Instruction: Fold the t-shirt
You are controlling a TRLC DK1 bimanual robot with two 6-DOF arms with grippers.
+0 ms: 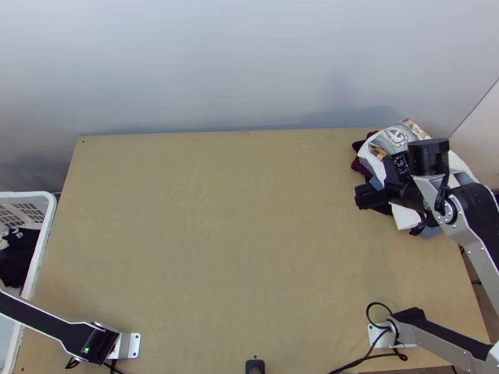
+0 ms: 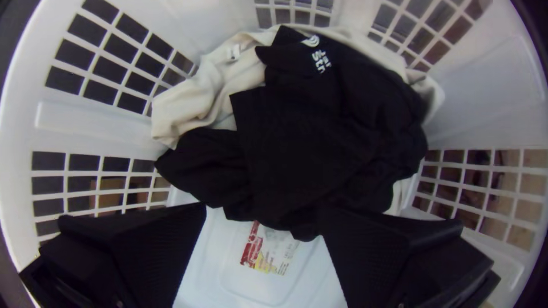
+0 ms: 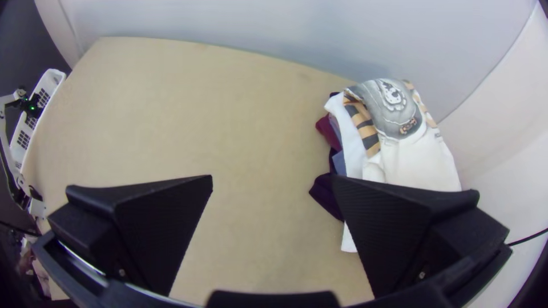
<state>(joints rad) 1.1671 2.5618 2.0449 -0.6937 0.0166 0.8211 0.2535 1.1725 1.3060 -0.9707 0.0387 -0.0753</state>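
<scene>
- Currently the left pincer gapes open at the white basket.
- The black t-shirt lies bunched inside — atop cream cloth.
- The right pincer, also open, hangs by the clothes pile on the counter.

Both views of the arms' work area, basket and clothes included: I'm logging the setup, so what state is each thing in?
Left end effector: open
Right end effector: open
Basket: upright, holding clothes
Black garment: bunched
Pale garment: bunched, partly covered
Clothes pile: stacked unevenly
</scene>
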